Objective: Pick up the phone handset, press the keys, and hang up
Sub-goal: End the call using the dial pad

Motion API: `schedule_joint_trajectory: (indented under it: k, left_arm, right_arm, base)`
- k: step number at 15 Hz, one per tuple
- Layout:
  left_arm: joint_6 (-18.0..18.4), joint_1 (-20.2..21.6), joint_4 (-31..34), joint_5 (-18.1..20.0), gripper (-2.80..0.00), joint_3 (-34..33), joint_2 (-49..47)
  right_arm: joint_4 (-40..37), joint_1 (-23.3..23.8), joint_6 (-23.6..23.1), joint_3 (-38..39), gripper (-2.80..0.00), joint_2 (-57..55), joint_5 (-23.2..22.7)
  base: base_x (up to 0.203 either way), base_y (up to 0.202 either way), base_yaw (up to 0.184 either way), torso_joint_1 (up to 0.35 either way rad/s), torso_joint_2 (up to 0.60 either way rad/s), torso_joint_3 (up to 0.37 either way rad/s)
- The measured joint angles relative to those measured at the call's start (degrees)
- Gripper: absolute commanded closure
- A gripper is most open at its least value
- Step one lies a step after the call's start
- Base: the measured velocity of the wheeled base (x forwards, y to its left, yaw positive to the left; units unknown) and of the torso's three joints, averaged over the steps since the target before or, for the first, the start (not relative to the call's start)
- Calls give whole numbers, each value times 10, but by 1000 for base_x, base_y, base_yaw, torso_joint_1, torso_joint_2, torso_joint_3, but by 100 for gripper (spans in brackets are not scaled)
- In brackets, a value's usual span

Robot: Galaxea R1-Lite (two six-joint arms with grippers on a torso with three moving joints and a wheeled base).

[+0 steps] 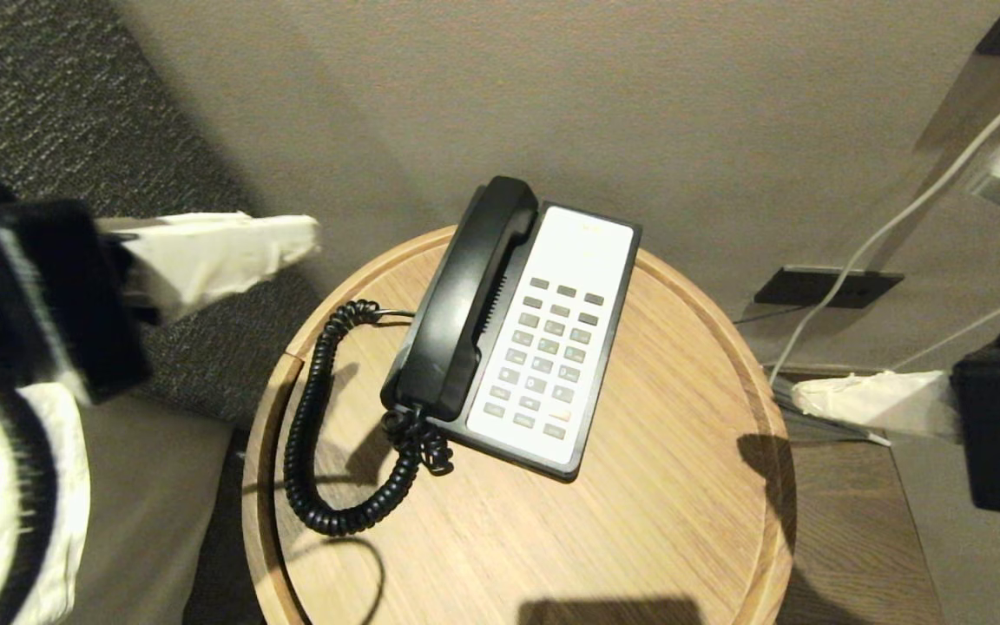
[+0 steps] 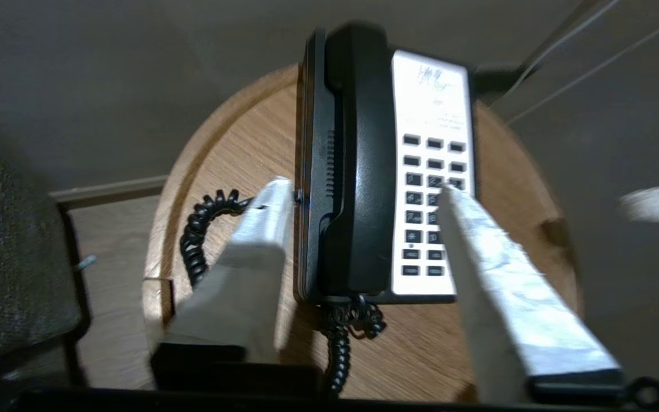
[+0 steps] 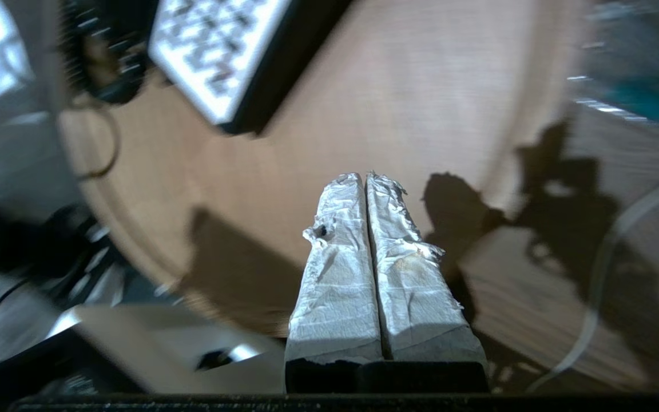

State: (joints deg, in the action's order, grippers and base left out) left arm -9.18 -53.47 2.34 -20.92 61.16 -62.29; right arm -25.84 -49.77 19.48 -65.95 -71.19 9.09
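Observation:
The phone handset (image 1: 465,295) is long, glossy and black, and it lies in the cradle on the left side of the black-and-white phone base (image 1: 578,260). Grey keys (image 1: 552,347) fill the base's white face. A black coiled cord (image 1: 309,434) loops from the handset's near end over the round wooden table (image 1: 639,521). My left gripper (image 1: 292,239) hovers off the table's left edge, open and holding nothing. In the left wrist view the left gripper (image 2: 364,190) frames the handset (image 2: 358,143) from above. My right gripper (image 1: 804,395) is shut and empty beside the table's right edge, tips (image 3: 364,177) pressed together.
A dark grey upholstered seat (image 1: 31,104) stands left of the table. A black wall socket plate (image 1: 825,286) and white cables (image 1: 899,217) are at the right, against the beige wall behind the table. The table has a raised rim (image 1: 266,434).

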Motion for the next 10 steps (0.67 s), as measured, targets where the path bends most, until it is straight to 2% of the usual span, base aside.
schedule_joint_trajectory:
  k: [3, 7, 10]
  left_arm:
    - [-22, -1, 2, 2, 0, -26, 73]
    - [-43, -1, 0, 2, 0, -57, 136]
    - [-44, -1, -1, 2, 0, -59, 151]
  right_arm:
    - [1, -27, 22, -40, 0, -54, -39]
    - [18, -58, 35, -71, 0, -121, -43]
    - [39, -70, 32, -76, 0, -149, -42]
  base:
    - [0, 0, 0, 0, 0, 0]
    - [0, 0, 0, 0, 0, 0]
    - [0, 0, 0, 0, 0, 0]
